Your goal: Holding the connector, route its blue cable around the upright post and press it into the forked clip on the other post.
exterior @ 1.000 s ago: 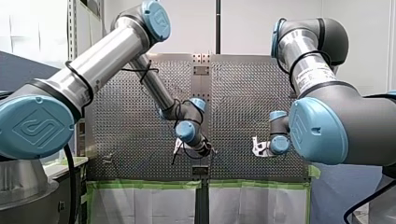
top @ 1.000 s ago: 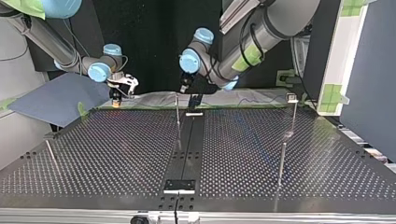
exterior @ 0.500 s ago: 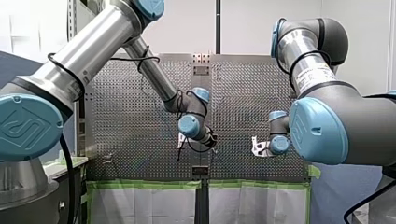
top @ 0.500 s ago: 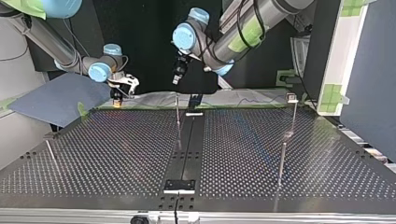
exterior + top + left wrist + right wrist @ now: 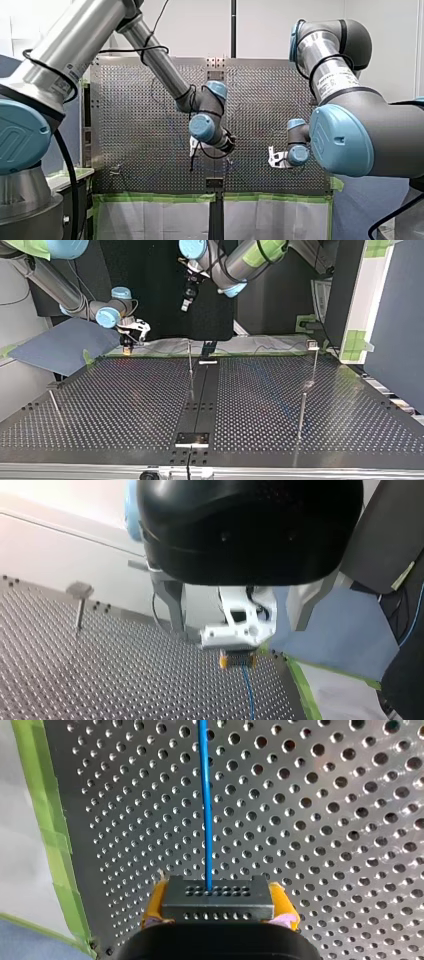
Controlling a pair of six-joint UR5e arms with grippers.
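Observation:
My right gripper [image 5: 220, 917] is shut on a dark connector [image 5: 218, 898] between its yellow pads. A blue cable [image 5: 205, 800] runs from the connector ahead over the perforated plate. In the top view my right gripper [image 5: 128, 343] hangs low at the table's far left edge. My left gripper [image 5: 186, 299] hangs high above the far middle, open and holding nothing. In the left wrist view my left gripper [image 5: 239, 630] looks between its spread fingers at the white right gripper, the connector [image 5: 237, 658] and the cable [image 5: 248, 692]. A thin upright post [image 5: 190, 359] stands at the far middle. A post with a block on top [image 5: 313, 360] stands at the far right.
Another thin post [image 5: 302, 414] stands nearer the camera at the top view's right, and a leaning one [image 5: 54, 404] at its left. A dark strip [image 5: 200, 400] runs down the table's middle. Green tape [image 5: 47, 835] lines the plate's edge. A blue sheet [image 5: 60, 345] lies beyond the far left corner.
My left arm has risen away from the table and drifted toward the top view's left. My right arm and the connector have stayed still.

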